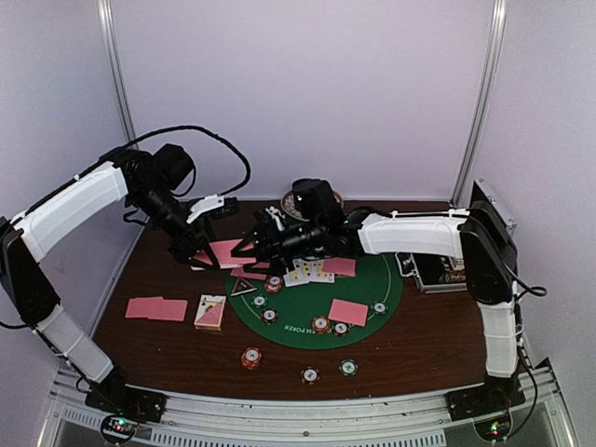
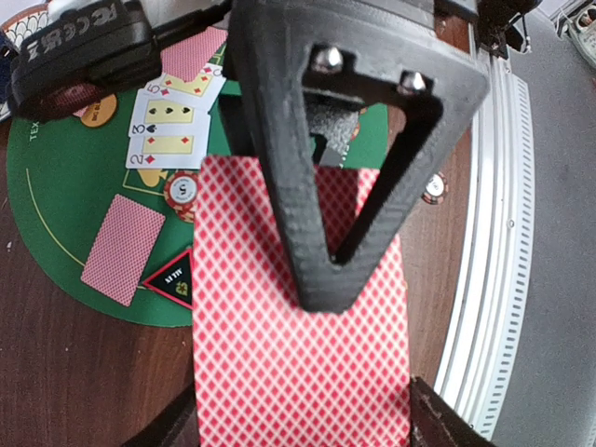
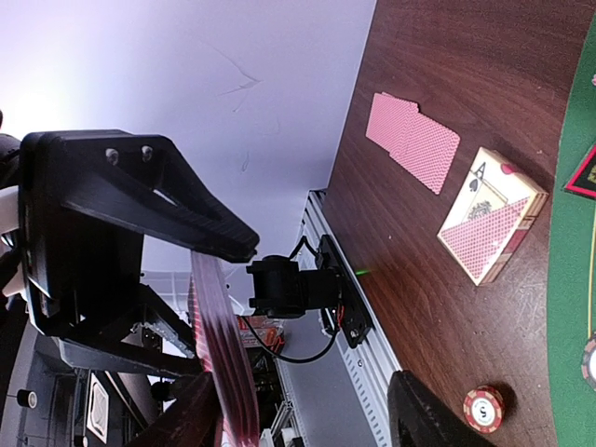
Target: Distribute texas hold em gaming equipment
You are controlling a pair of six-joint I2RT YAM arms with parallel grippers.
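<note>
Pink-backed cards [image 1: 223,251] held above the "POKER" mat [image 1: 371,279]
Left gripper [image 1: 198,256] pinches them at the mat's left edge; right gripper [image 1: 250,247] meets their other end, its grip impossible to tell. The face-up cards [image 2: 172,126] read 2, 3, 5.

Pale lilac wall panels [image 1: 307,93] stand behind the left end effector [image 1: 197,256], joined by two silvery uprights [image 1: 116,74]. Beneath it spreads a dark brown wooden desk [image 1: 419,345], edged nearest me by a slotted metal rail [image 1: 307,414]. The light seems soft and even, perhaps from overhead.

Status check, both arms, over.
Left gripper shut on a stack of pink-backed cards. Right gripper closing at the stack's other end. Face-up cards and chips on mat nearby.
</note>
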